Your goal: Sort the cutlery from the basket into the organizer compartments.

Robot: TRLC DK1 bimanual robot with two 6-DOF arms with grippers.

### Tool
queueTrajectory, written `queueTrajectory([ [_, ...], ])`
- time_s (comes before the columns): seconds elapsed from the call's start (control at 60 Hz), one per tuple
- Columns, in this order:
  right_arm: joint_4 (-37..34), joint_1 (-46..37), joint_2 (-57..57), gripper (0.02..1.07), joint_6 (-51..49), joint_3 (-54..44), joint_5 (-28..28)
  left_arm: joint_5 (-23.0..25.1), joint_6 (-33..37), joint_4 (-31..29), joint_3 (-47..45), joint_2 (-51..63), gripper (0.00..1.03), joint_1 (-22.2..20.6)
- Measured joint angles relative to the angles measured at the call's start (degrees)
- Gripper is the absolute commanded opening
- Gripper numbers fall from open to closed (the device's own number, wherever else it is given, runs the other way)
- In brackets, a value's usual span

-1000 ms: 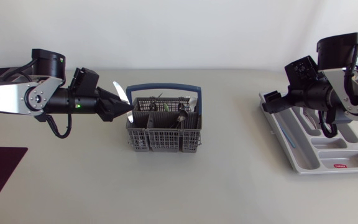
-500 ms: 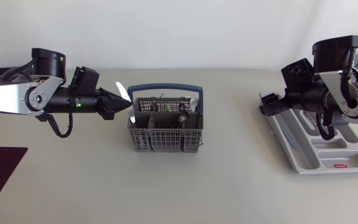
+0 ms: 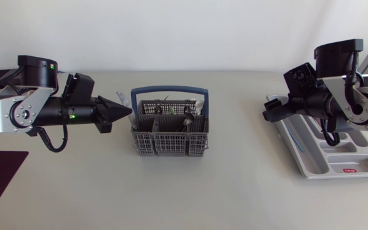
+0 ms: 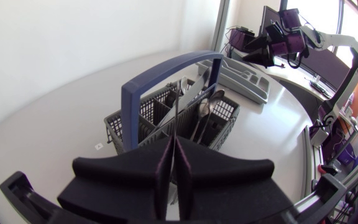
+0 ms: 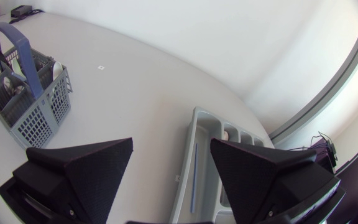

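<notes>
The grey plastic lattice basket with a blue hoop handle (image 3: 169, 143) stands on the pale table (image 3: 235, 191), left of the middle, with several silver spoons and forks (image 3: 187, 118) upright in its compartments. The left gripper (image 3: 126, 110) sits level just beside the basket's left end. In the left wrist view its fingers are pressed together on a thin silver piece of cutlery (image 4: 176, 109), seen edge-on and pointing ahead toward the handle; I cannot tell whether its far end touches the basket. The grey plastic organizer tray (image 3: 318, 165) lies well apart at the table's right side, with a slim blue item (image 5: 194, 177) lying in its long outer compartment. The right gripper (image 5: 171, 143) hangs over the organizer's end nearest the basket, its fingers spread wide with nothing between them
</notes>
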Motion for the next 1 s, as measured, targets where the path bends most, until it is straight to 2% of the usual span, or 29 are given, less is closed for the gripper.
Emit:
queueTrajectory([
  [0.283, -1.9, 5.2, -4.3, 0.92, 0.2, -0.2, 0.5, 0.0, -3.3, -0.2, -0.3, -7.9, 0.04, -1.7],
  [0.5, -7.4, 15.3, -10.1, 0.92, 1.0, 0.4, -0.5, 0.1, -10.2, -4.4, 4.3, -13.4, 0.04, -2.8],
  [0.667, -11.4, 20.9, -12.3, 0.92, 2.7, 3.6, -6.6, 1.3, -14.8, -7.6, 9.0, -17.2, 0.04, -3.3],
  [0.717, -12.7, 22.5, -13.1, 0.92, 3.5, 5.4, -10.7, 1.8, -16.0, -9.1, 10.5, -18.9, 0.04, -3.7],
  [1.0, -15.1, 22.8, -13.6, 0.92, 4.7, 7.0, -26.4, 8.2, -20.2, -12.5, 12.6, -18.3, 0.04, -7.0],
])
